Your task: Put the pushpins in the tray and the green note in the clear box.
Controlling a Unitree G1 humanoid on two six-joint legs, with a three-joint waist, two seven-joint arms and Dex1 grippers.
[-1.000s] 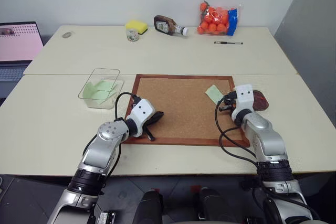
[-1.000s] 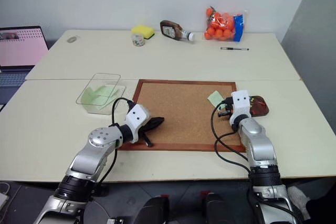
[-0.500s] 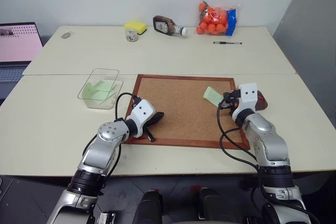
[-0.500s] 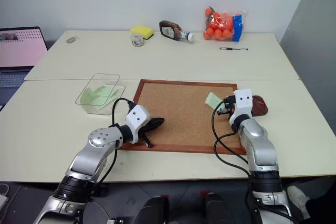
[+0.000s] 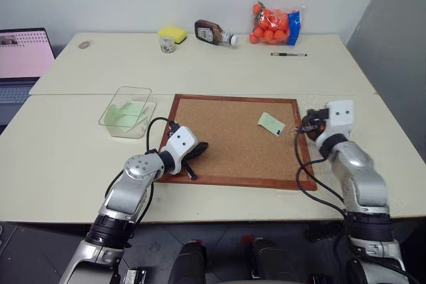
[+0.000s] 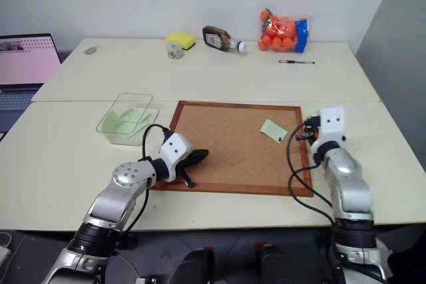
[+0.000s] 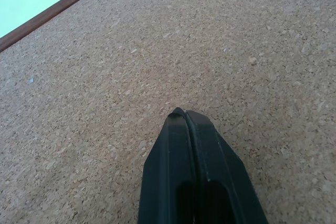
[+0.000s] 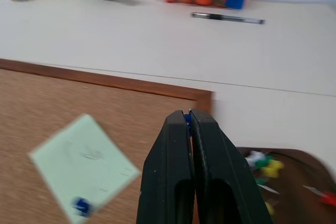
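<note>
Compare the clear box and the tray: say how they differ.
The clear box is transparent and rectangular; the tray is dark brown with a curved rim. The clear box holds green paper; the tray holds colourful pushpins. The clear box sits left of the cork board, the tray right. Both rest on the table.

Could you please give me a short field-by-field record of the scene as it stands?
green note: lying on the cork board, with a corner pin in one corner
clear box: on the table beside the board, green paper inside
tray: holds several coloured pushpins
left end effector: shut, over the cork board
right end effector: shut on what looks like a blue pushpin, near the tray
</note>
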